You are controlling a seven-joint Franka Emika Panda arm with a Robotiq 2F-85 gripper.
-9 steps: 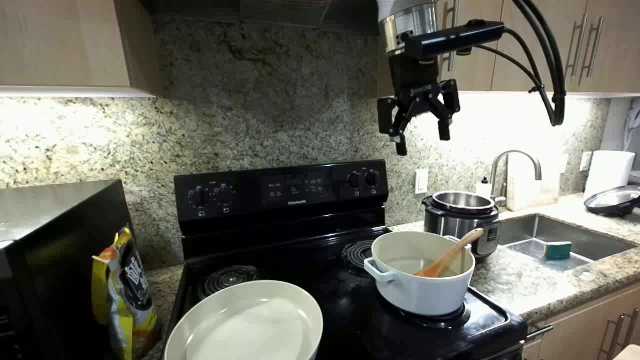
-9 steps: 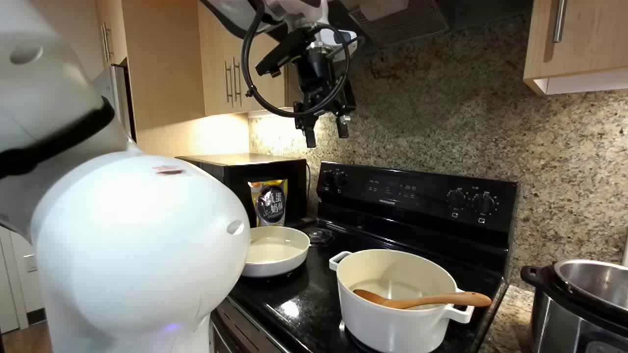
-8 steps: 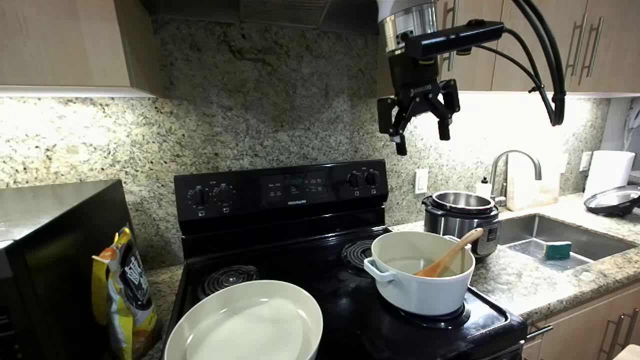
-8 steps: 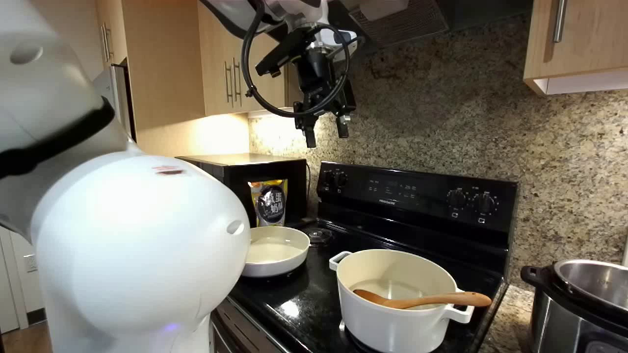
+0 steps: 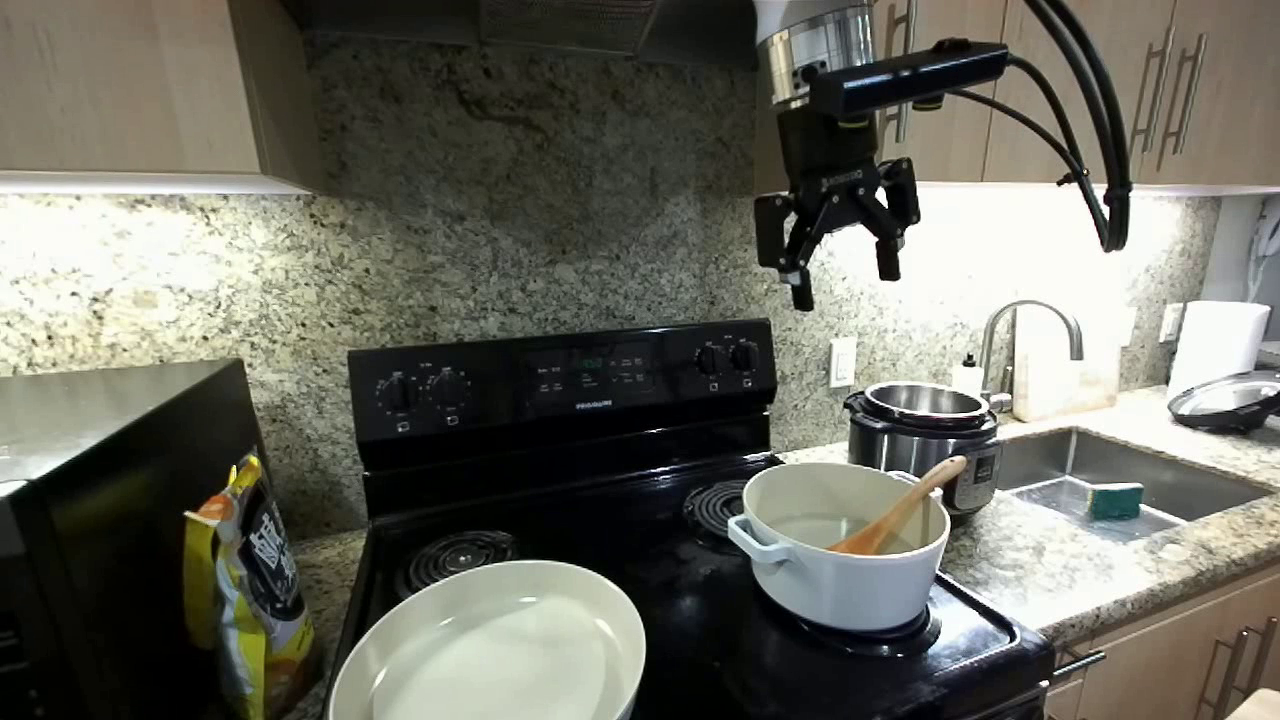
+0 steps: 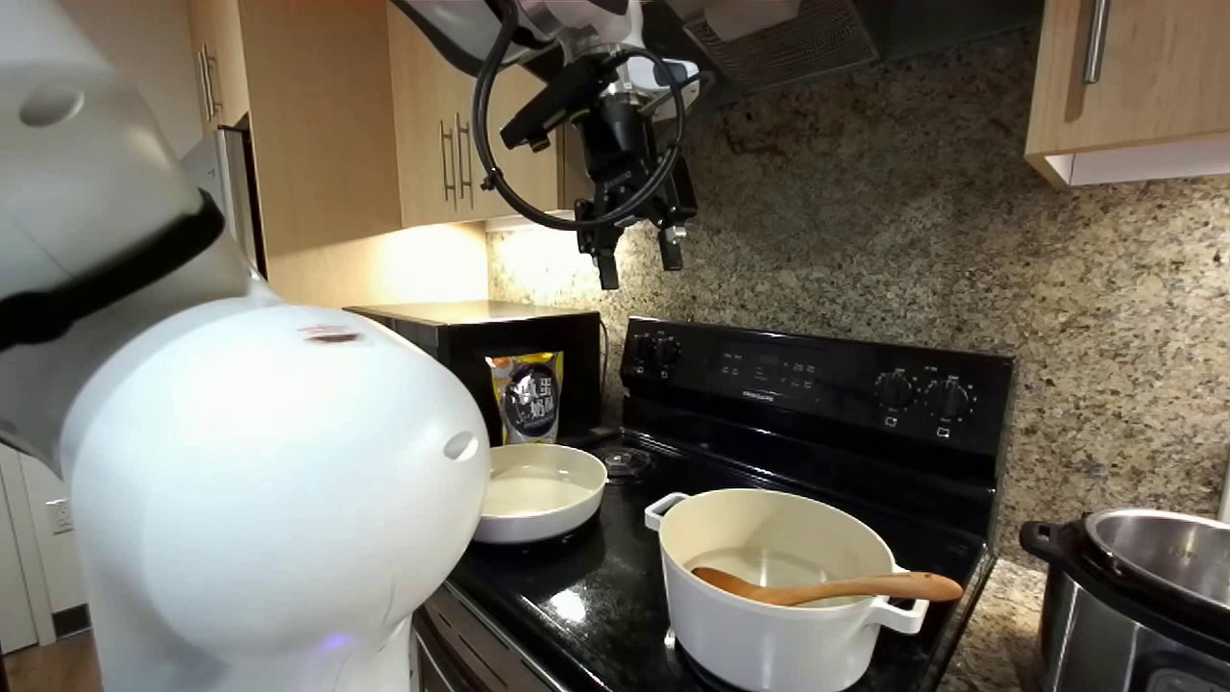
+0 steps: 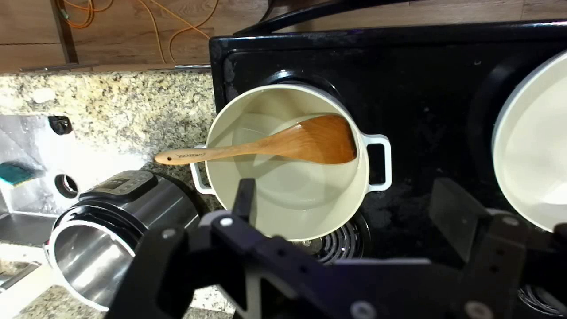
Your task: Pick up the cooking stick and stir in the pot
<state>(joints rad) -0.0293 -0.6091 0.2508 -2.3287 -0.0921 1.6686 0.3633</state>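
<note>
Resting in the white pot (image 7: 283, 190), the wooden cooking stick (image 7: 288, 144) slants over its rim, the broad, square-ended blade deep orange-brown, the slim handle paler and pierced near its end; well above, the gripper (image 5: 846, 281) hangs with fingers apart.

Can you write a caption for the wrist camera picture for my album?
A wooden spatula rests in the white two-handled pot, sticking out over one side, seen past the open gripper.

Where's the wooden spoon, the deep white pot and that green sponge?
Wooden spoon (image 7: 279, 144): wrist view, where the handle widens.
White pot (image 6: 764, 636): in an exterior view, outer wall.
Green sponge (image 5: 1116, 502): in an exterior view, green side.
</note>
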